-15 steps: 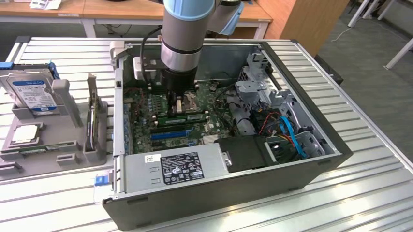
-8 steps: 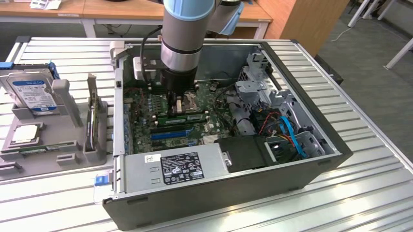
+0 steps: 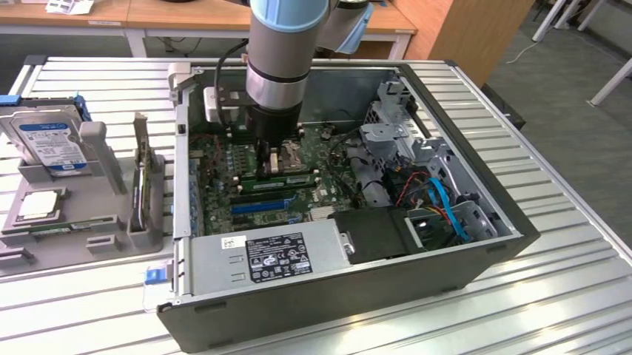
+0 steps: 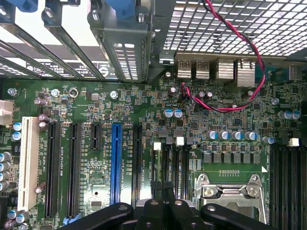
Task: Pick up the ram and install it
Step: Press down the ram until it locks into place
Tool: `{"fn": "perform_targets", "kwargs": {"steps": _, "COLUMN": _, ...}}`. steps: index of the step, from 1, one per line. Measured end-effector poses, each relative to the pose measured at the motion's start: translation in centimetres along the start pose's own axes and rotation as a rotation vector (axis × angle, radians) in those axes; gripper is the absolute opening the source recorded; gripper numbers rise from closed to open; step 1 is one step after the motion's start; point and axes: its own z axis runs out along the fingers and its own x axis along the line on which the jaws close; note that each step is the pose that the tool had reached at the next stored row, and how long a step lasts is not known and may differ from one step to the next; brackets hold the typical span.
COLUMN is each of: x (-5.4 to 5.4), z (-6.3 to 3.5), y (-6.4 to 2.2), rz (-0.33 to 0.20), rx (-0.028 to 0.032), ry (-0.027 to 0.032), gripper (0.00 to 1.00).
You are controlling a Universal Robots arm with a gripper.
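A: Where's the ram?
B: Upright in the tray at the exterior view's left, outside the case.
A: Gripper?
B: Over the motherboard, fingers together, holding nothing.

The ram, a long, narrow green circuit-board stick, is seen standing on its long edge in a slot of the grey parts tray, its length running across the exterior view. It is placed at about 8 o'clock from the open computer case, just at 6 o'clock from the square silver processor chip.
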Motion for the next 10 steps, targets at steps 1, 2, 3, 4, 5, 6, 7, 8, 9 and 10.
{"fn": "perform_targets", "kwargs": {"steps": 1, "x": 0.0, "z": -0.03, "y": 0.00, "rz": 0.000, "rx": 0.0001, "ry": -0.0002, "gripper": 0.10}}
{"fn": "perform_targets", "kwargs": {"steps": 2, "x": 0.0, "z": -0.09, "y": -0.01, "rz": 0.000, "rx": 0.0008, "ry": -0.0009, "gripper": 0.10}}
{"fn": "perform_targets", "kwargs": {"steps": 3, "x": 0.0, "z": -0.23, "y": 0.00, "rz": 0.000, "rx": 0.0005, "ry": -0.0008, "gripper": 0.10}}
{"fn": "perform_targets", "kwargs": {"steps": 4, "x": 0.0, "z": -0.41, "y": 0.02, "rz": 0.000, "rx": 0.0001, "ry": -0.0002, "gripper": 0.10}}
{"fn": "perform_targets", "kwargs": {"steps": 5, "x": 0.0, "z": -0.58, "y": 0.03, "rz": 0.000, "rx": 0.0000, "ry": -0.0001, "gripper": 0.10}}
{"fn": "perform_targets", "kwargs": {"steps": 6, "x": 0.0, "z": -0.78, "y": 0.04, "rz": 0.000, "rx": 0.0001, "ry": -0.0001, "gripper": 0.10}}
{"fn": "perform_targets", "kwargs": {"steps": 7, "x": 0.0, "z": -0.98, "y": 0.05, "rz": 0.000, "rx": 0.0000, "ry": -0.0001, "gripper": 0.10}}
{"fn": "perform_targets", "kwargs": {"steps": 8, "x": -0.1, "z": -1.20, "y": 0.06, "rz": 0.000, "rx": -0.0001, "ry": 0.0000, "gripper": 0.10}}
{"fn": "perform_targets", "kwargs": {"steps": 9, "x": -0.1, "z": -1.43, "y": 0.07, "rz": 0.000, "rx": -0.0001, "ry": 0.0000, "gripper": 0.10}}
{"fn": "perform_targets", "kwargs": {"steps": 10, "x": -0.1, "z": -1.68, "y": 0.08, "rz": 0.000, "rx": -0.0001, "ry": 0.0000, "gripper": 0.10}}
